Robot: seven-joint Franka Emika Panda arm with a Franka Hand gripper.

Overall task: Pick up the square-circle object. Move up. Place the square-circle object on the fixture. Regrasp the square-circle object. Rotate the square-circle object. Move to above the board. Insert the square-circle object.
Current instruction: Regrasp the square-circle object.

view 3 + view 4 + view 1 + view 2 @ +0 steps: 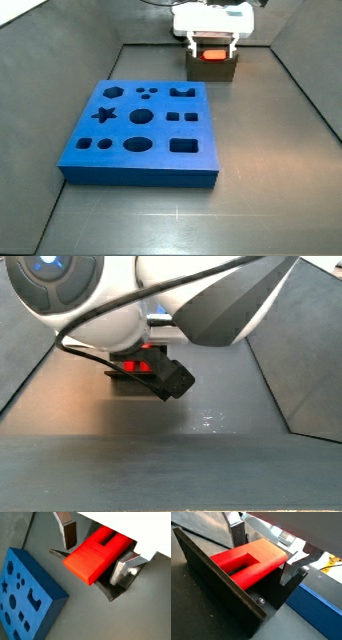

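The end effector, a pair of flat silver finger plates with dark pads, sits down at the fixture, the small dark olive-grey block with a raised back wall. The bright red plastic block with a solid head and two parallel prongs, the square-circle object, lies directly between the fingers. In both wrist views the plates stand at the red block's two flanks, one on each side. The pads do not press on it but stand clear.

The square-circle object rests lengthwise on the fixture, its slot between the prongs facing up in a wrist view, just beside the dark back wall. Beneath the end effector, the fixture's dark edges jut out from under the red block.

In a side view the end effector hangs from the white wrist housing at the far end of the grey floor, with a sliver of red showing between the fingers above the fixture. The large flat blue rectangular board, with star, round and square holes in its top, lies well apart from the end effector, nearer the camera. In a wrist view its blue edge shows off to one side of the fingers.

In a side view the white arm blocks most of the scene; only a bit of red shows in the dark fixture.
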